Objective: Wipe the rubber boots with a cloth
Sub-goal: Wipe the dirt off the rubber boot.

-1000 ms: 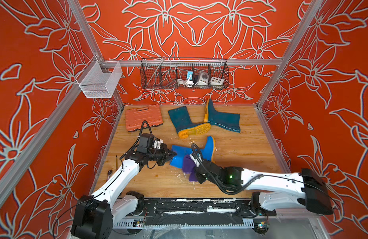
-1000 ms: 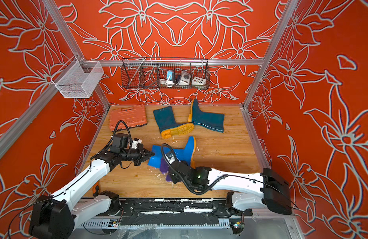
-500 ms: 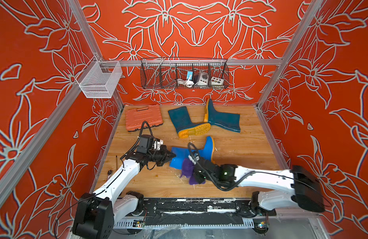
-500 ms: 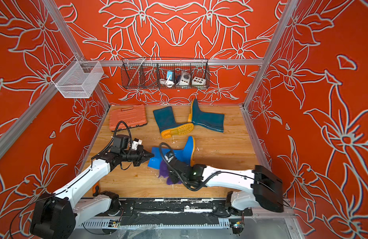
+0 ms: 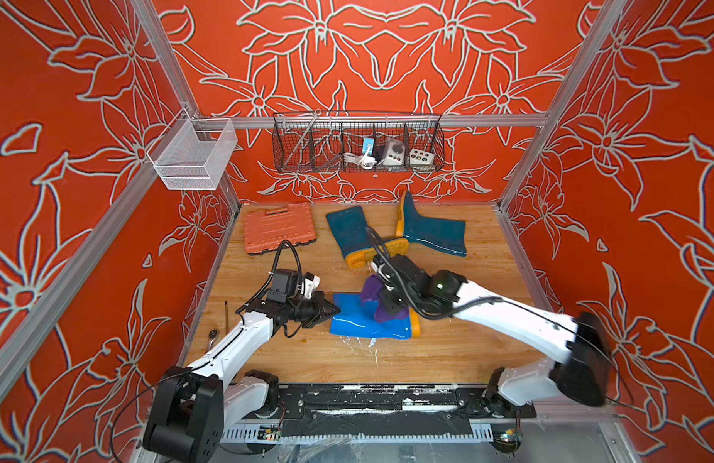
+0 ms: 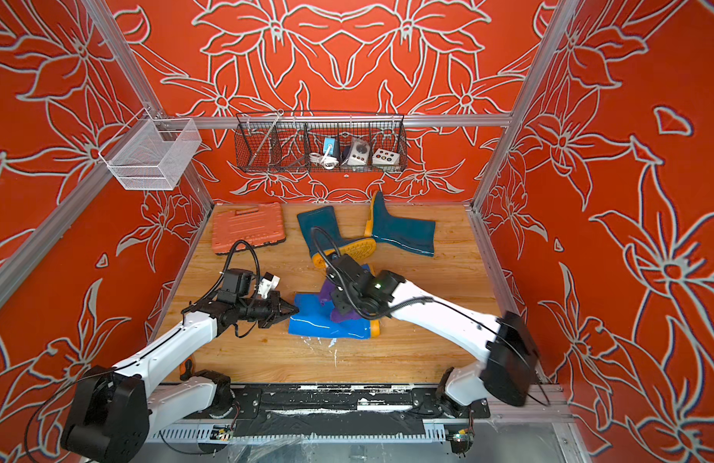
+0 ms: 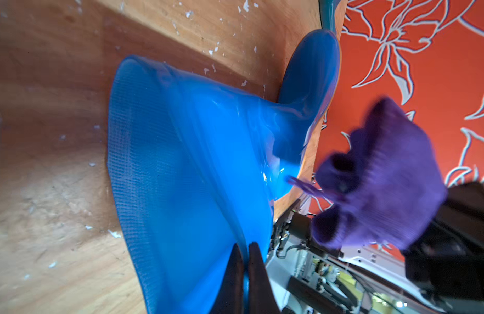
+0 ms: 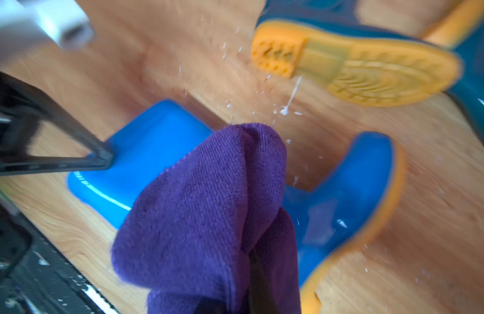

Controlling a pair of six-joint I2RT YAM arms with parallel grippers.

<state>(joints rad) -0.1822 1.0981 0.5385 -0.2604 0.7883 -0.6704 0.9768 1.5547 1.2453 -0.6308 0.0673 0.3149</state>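
Since half a second ago our right tool [image 5: 392,300] has swung away from the near edge of the boot shaft toward the ankle, and the right arm now crosses the frame higher. That tool is pressed together on a bunch of the soft deep-purple fabric cloth [image 5: 372,286]. The rest of the cloth droops over the bright blue glossy rubber boot [image 5: 363,322]; whether it touches we cannot tell. The boot lies on its side at the centre of the wooden surface [image 5: 447,352], its orange-yellow sole toward the right of the frame. Our left tool [image 5: 334,309] is pinched tight on the rim of the shaft's mouth, at the boot's left end. Two dark teal rubber boots [image 5: 349,232] lie in the upper middle of the frame, apart from both tools. We judge the boot light and slick, with a thin shaft wall that flattens easily, so the rim is the sound place to hold. The cloth is limp and is best gripped bunched, with a fold left free to drag.
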